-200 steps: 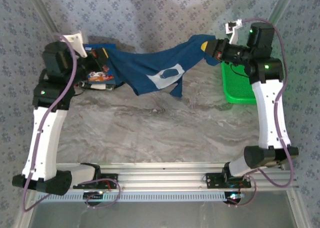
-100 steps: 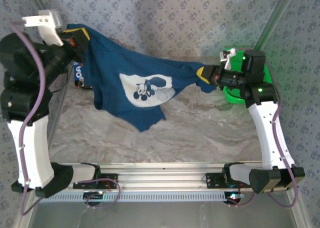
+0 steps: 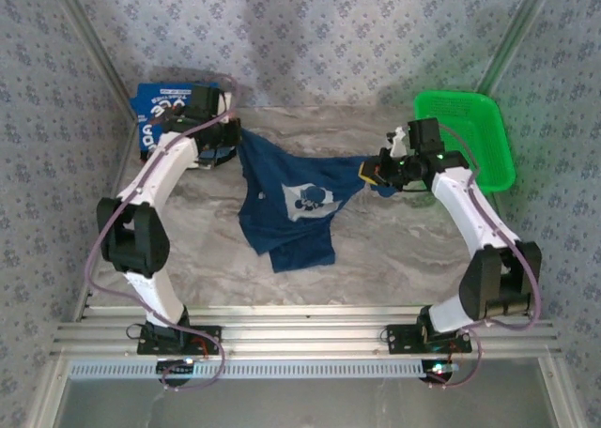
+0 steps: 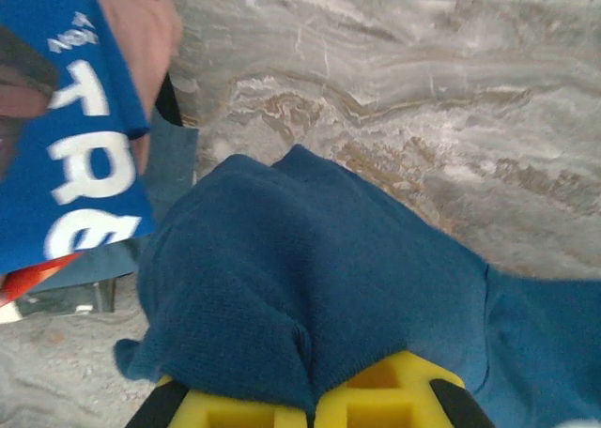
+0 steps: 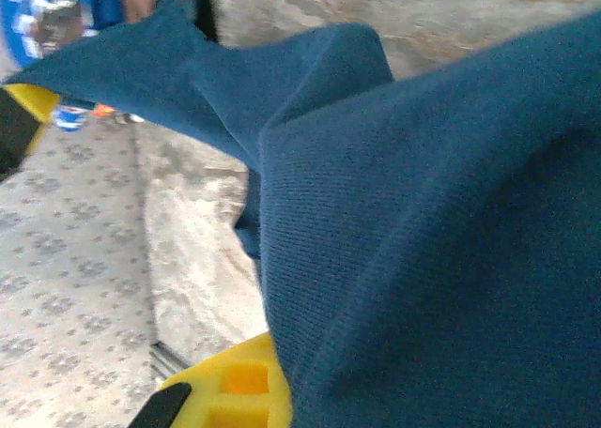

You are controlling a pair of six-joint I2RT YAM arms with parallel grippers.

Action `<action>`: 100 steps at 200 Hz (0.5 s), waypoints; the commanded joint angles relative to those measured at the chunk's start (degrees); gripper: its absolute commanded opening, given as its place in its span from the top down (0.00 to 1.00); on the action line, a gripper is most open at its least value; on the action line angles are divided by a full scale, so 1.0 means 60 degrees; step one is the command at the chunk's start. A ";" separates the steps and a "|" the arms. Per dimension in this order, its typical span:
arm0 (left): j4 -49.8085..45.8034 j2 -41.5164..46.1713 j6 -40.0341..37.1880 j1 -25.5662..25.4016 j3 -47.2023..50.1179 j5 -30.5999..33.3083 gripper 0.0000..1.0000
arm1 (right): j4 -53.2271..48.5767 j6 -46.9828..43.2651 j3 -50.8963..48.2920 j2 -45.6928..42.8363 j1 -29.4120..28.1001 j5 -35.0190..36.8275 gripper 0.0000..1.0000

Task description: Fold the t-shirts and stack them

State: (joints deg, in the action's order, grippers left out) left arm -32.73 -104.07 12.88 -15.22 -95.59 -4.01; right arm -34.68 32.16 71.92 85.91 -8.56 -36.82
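The dark navy t-shirt (image 3: 291,203), with its pale square cartoon print facing up, is stretched between both grippers and sags onto the marble table. My left gripper (image 3: 235,146) is shut on its left corner; the navy t-shirt (image 4: 310,278) bunches over the yellow fingers (image 4: 385,395). My right gripper (image 3: 374,173) is shut on the right corner, and the navy t-shirt (image 5: 432,240) drapes over its yellow finger (image 5: 235,390). The brighter blue t-shirt (image 3: 161,107) with white lettering lies at the back left corner. That brighter blue t-shirt (image 4: 66,137) lies left of the gripper.
A green mesh basket (image 3: 470,137) stands at the back right, behind the right arm. Patterned walls close in the table on three sides. Bare marble table (image 3: 394,259) lies in front of the shirt.
Both grippers have come down and inward from high spread positions, lowering the navy t-shirt so its lower part now rests on the table. The left arm swung in from the far left.
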 commanded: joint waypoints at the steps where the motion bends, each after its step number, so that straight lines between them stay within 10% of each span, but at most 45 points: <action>1: 0.0682 -0.0387 -0.0229 -0.0267 -0.1057 0.0375 0.96 | -0.0061 -0.0937 0.0089 0.0601 0.0050 0.0669 1.00; 17: 0.0627 -0.0939 -0.0140 -0.0358 -0.1422 0.0358 0.94 | -0.0036 -0.0966 0.0233 0.1026 0.0092 0.0847 1.00; 62: 0.0566 -0.0620 0.1616 -0.0333 -0.1488 -0.0976 0.39 | -0.0007 -0.1170 0.0616 0.1961 0.0153 0.1230 0.93; 100: -0.0845 0.1927 0.3222 -0.0960 0.0394 -0.2260 0.24 | -0.0157 -0.1652 0.0771 0.2216 0.0284 0.1481 0.55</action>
State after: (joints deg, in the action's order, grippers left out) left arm -31.07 -104.75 24.25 -18.17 -98.61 -10.59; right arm -34.44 25.54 74.43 98.83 -7.62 -29.61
